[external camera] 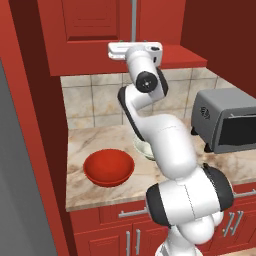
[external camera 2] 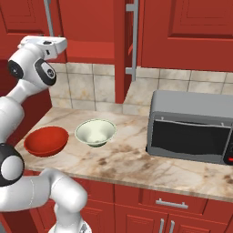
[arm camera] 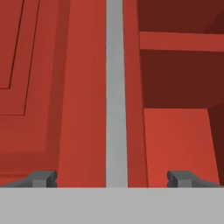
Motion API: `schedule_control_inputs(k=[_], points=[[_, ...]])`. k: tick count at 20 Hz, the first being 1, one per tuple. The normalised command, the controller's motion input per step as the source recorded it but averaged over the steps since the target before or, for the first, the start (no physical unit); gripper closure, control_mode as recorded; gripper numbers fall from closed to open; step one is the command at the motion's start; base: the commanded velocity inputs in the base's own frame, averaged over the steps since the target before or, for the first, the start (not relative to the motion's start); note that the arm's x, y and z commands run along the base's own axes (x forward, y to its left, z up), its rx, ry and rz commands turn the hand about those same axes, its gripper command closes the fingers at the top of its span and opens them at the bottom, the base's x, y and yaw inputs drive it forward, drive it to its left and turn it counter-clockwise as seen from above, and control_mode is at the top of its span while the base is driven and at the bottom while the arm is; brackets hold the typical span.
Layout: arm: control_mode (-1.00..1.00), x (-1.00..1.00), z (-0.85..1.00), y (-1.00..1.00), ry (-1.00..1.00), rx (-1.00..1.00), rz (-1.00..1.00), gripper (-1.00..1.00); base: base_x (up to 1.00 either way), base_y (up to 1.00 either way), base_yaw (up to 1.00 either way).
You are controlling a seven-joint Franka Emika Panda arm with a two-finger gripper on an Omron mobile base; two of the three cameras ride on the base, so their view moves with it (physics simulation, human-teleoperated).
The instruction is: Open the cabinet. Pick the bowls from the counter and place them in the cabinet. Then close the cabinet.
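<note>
The cabinet is hanging at twelve o'clock above the counter, and its right door is standing swung out toward the room, edge-on in the right base view, while the left door is lying shut. In the hand view the opened side is showing a red shelf with nothing sitting on it that can be made out. The counter is running across the middle of both base views, carrying a dark grey toaster oven at three o'clock with its door shut. The arm is rising from the base and reaching up to the cabinet's lower edge. The red bowl is sitting upright at nine o'clock on the counter, holding nothing. The pale bowl is sitting just beside it toward the centre, also upright and holding nothing, the two close but apart. The gripper is pointing at the left door's silver bar handle, its fingers spread wide on either side of the bar, clear of it and pinching nothing.
</note>
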Motion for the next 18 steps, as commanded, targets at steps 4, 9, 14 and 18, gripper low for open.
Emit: schedule_control_inputs(k=[4, 9, 14, 18], points=[[-1.00, 0.38, 0.00, 0.18, 0.00, 0.00, 0.00, 1.00, 0.00, 0.00, 0.00], [-1.00, 0.48, 0.00, 0.10, 0.00, 0.00, 0.00, 1.00, 0.00, 0.00, 0.00], [-1.00, 0.61, 0.00, 0.01, 0.01, 0.00, 0.00, 1.00, 0.00, 0.00, 0.00], [-1.00, 0.40, 0.00, -0.01, 0.07, 0.03, 0.01, 1.00, 0.00, 0.00, 0.00]])
